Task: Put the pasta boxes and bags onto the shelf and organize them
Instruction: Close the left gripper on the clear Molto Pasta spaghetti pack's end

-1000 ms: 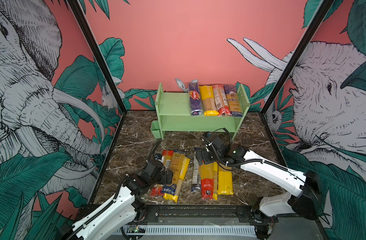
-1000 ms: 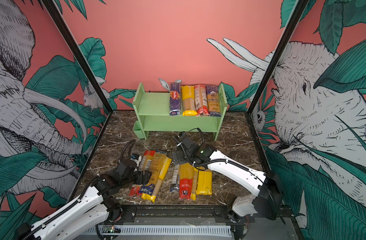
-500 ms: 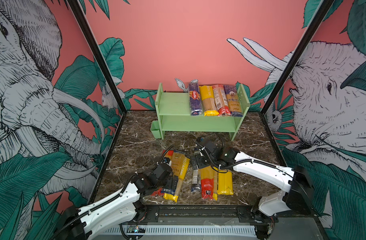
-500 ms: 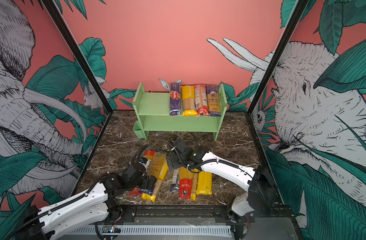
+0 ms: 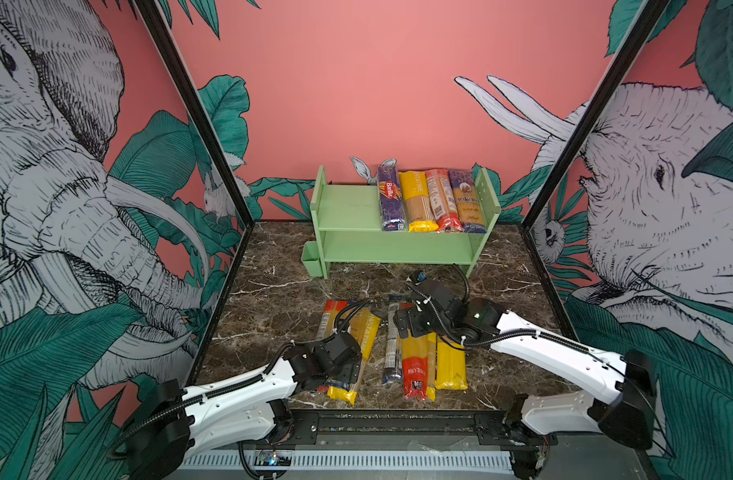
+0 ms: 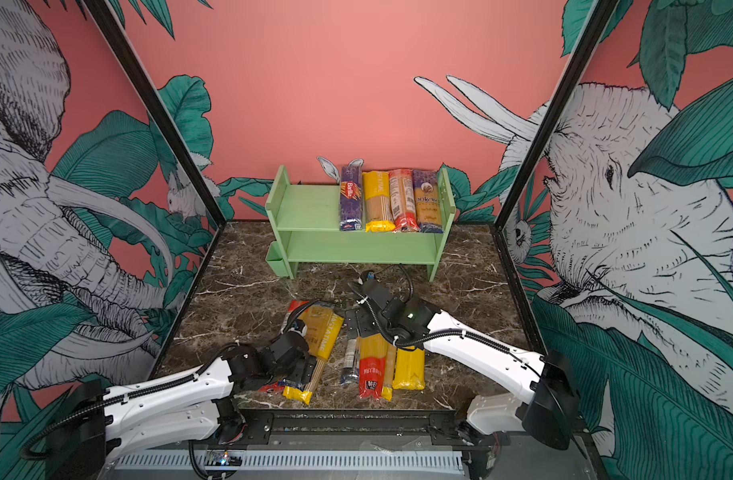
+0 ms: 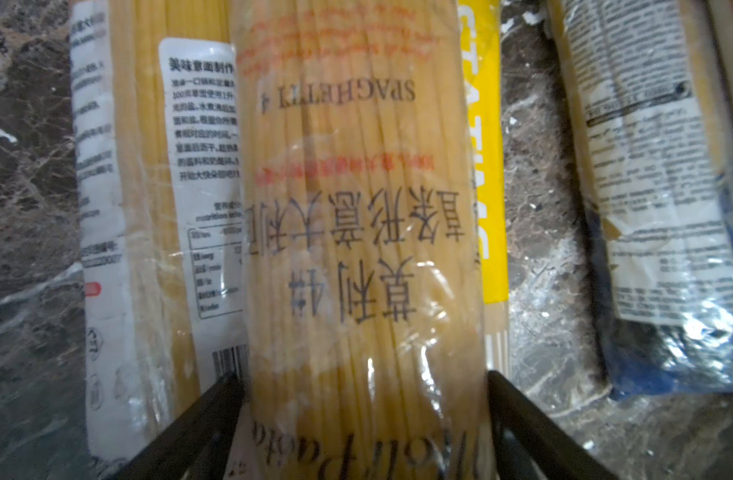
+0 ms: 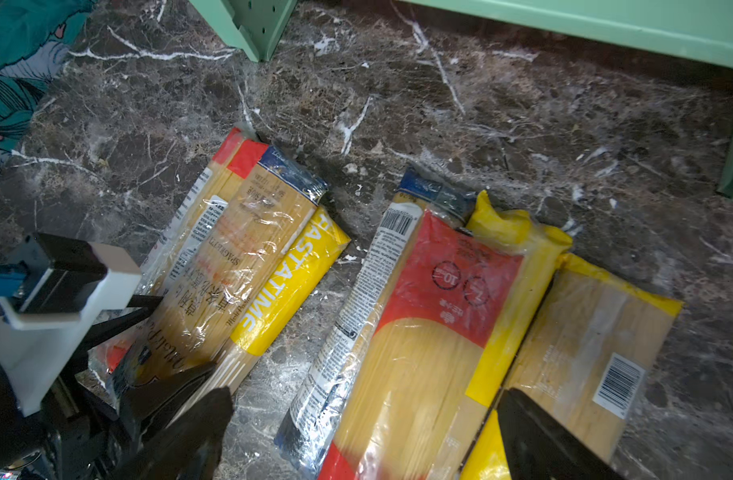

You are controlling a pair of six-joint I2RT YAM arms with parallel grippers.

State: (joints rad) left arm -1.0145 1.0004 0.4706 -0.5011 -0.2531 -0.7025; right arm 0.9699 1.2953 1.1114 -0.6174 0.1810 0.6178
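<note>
Left wrist view – left pincer (image 7: 363, 376) astride edges of spaghetti pack (image 7: 356, 199), grip unclear, right pincer (image 8: 365, 395) wide

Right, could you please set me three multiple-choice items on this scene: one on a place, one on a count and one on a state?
1. Where on the shelf do the pasta packs lie?
A) top tier, at its right end in both top views
B) lower tier
C) in the side cup

2. How many packs lie on it?
A) two
B) four
C) six

3. How does the right gripper stand?
A) shut on a pack
B) open over the red-ended pack on the table
C) shut on the shelf

Answers:
1 A: they sit on the top tier against the right panel.
2 B: dark blue, yellow, red and blue-ended packs lie side by side.
3 B: its fingers stand wide apart, gripping nothing.
</note>
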